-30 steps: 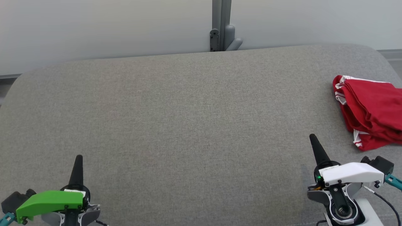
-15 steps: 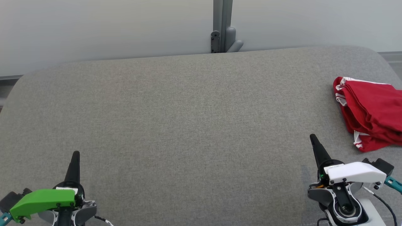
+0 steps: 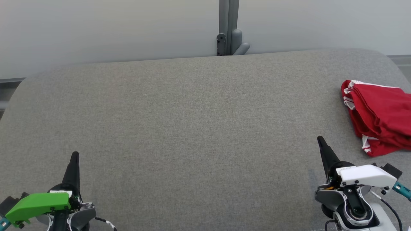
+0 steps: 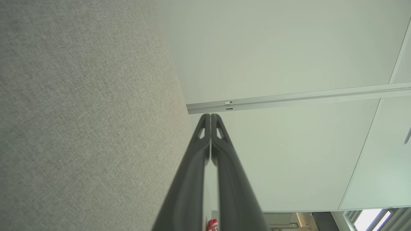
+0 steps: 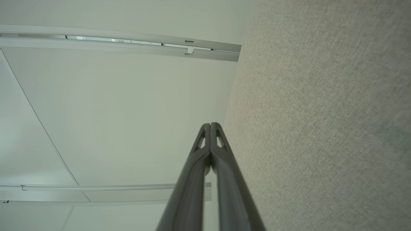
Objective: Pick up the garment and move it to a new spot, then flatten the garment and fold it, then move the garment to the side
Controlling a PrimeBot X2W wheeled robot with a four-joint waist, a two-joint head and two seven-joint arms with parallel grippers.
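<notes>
Garment (image 3: 379, 118) is lying loosely folded at the frame's right edge, seemingly already set aside; left tool (image 3: 74, 156) and right tool (image 3: 320, 140) are hovering at the lower corners, pressed together, empty.

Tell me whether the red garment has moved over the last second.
No. The garment sits slightly lower in the head view, but the grey post behind the cushion dropped equally, so the camera moved, not the garment.
</notes>
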